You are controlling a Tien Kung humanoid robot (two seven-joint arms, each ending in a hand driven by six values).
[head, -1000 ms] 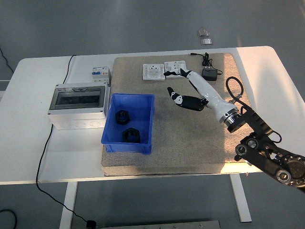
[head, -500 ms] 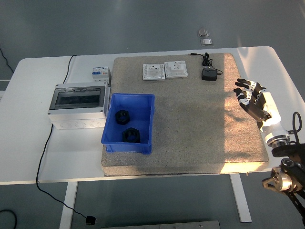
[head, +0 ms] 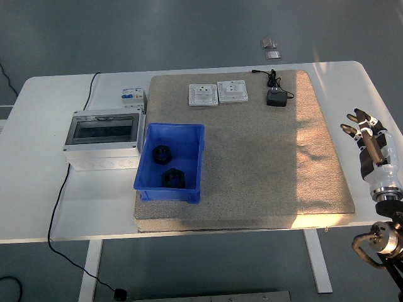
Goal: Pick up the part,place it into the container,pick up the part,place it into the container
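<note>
Two black nut-shaped parts lie inside the blue container (head: 192, 135), one (head: 162, 153) toward its back and the other (head: 173, 178) toward its front. My right hand (head: 363, 129) hovers over the table's right edge, far from the container, its fingers spread and pointing level toward the table's far side with nothing in them. The left arm does not show in the head view.
A grey mat (head: 264, 163) covers the table's middle. At its far edge lie two white socket plates (head: 218, 93) and a black power adapter (head: 276, 97). A grey enclosure box (head: 104, 138) and a small breaker (head: 131, 97) stand left of the container.
My right arm has swung back from the mat's middle to the right edge of the table, the hand staying open and empty. Both parts have stayed in the container.
</note>
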